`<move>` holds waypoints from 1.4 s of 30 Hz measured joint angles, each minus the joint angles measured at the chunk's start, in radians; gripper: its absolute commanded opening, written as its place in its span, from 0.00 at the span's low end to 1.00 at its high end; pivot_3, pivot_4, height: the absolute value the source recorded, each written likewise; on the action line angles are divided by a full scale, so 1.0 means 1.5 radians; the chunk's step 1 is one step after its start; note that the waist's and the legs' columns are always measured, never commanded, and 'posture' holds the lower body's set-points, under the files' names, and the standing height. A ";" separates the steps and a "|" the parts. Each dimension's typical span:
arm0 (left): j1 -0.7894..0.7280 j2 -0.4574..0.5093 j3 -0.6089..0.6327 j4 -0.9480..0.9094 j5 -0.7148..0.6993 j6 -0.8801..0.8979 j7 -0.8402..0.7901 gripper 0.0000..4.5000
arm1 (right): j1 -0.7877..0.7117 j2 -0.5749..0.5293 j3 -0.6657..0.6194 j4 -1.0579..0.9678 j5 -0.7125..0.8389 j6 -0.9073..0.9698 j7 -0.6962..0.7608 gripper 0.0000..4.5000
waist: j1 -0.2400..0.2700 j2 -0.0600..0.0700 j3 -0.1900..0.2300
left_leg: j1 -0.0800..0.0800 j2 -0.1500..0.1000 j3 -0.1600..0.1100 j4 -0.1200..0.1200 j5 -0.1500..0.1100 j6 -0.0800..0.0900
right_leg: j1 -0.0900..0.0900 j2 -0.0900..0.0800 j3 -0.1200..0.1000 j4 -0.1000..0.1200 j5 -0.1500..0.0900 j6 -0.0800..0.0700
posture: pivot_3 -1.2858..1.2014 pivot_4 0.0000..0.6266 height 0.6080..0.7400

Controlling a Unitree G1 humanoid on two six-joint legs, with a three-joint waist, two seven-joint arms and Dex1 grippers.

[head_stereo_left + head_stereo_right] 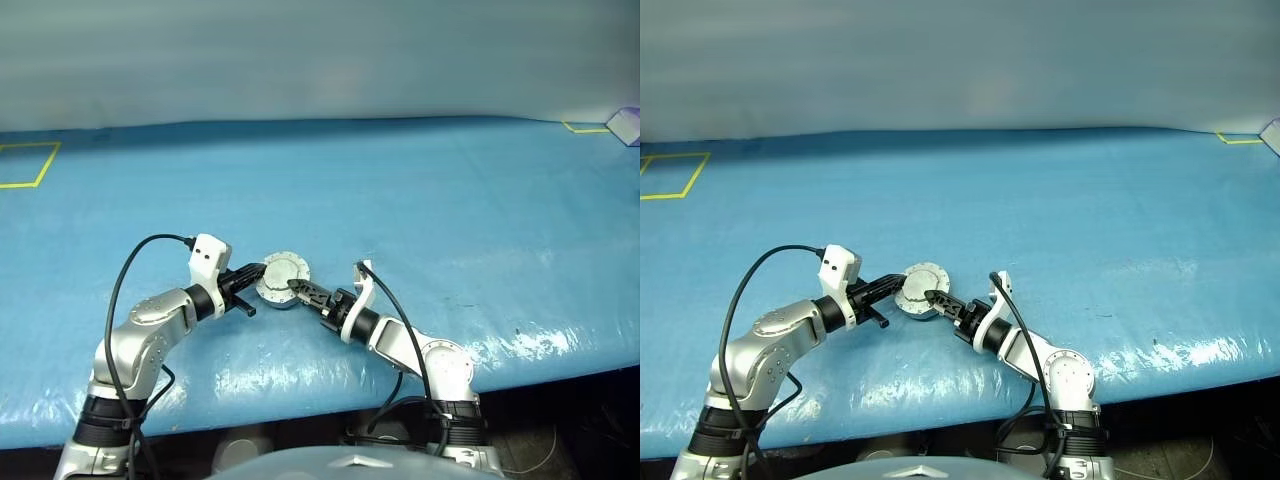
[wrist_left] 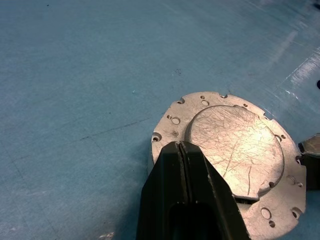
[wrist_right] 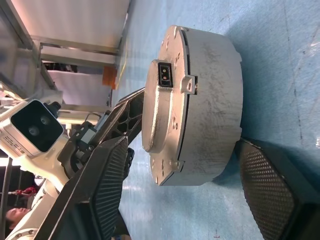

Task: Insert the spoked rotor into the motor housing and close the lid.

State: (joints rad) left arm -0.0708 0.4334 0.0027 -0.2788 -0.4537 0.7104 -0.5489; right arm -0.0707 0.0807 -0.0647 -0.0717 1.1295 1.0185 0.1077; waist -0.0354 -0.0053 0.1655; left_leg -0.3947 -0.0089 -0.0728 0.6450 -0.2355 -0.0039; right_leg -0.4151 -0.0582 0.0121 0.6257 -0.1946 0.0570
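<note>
We see no readable writing on the lid capping the motor housing. Our left gripper rests pinched together on the lid. Our right gripper gapes around the housing.

Bright overhead light, glare on blue table

The scene is viewed from the head by both eye views, forward and down, from well back. The lid is shared by all four views. It is seen close from above in the left wrist view, beyond the closed tips of the left gripper. It is seen edge-on, very near, between the parted fingers of the right gripper.
</note>
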 measured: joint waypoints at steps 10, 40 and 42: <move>0.006 0.003 0.007 -0.001 0.001 0.001 0.004 0.00 | 0.004 0.000 -0.002 0.018 0.041 -0.007 -0.016 0.26 | 0.000 0.000 0.000 | 0.000 0.000 0.000 0.000 0.000 0.000 | 0.000 0.000 0.000 0.000 0.000 0.000 | 0.52 0.24 1.00; 0.186 -0.265 0.255 -0.133 -0.415 0.102 0.237 1.00 | -0.054 -0.003 -0.047 0.009 0.160 -0.052 -0.119 0.26 | -0.001 -0.002 0.003 | -0.011 0.000 0.000 0.004 0.000 0.000 | -0.009 0.001 0.001 0.000 0.001 0.002 | 0.52 0.24 1.00; 0.195 -0.305 0.251 -0.132 -0.467 0.099 0.262 1.00 | -0.070 -0.003 -0.053 0.009 0.172 -0.057 -0.120 0.26 | -0.001 -0.002 0.003 | -0.011 0.000 0.000 0.004 0.000 0.000 | -0.009 0.001 0.001 0.000 0.002 0.002 | 0.52 0.24 1.00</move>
State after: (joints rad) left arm 0.2219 -0.0238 0.3796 -0.4775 -1.1542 0.8588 -0.1555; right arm -0.1755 0.0758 -0.1438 -0.0586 1.3876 0.9333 -0.0720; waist -0.0363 -0.0081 0.1695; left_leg -0.4117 -0.0092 -0.0728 0.6510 -0.2354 -0.0035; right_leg -0.4279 -0.0565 0.0131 0.6260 -0.1923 0.0597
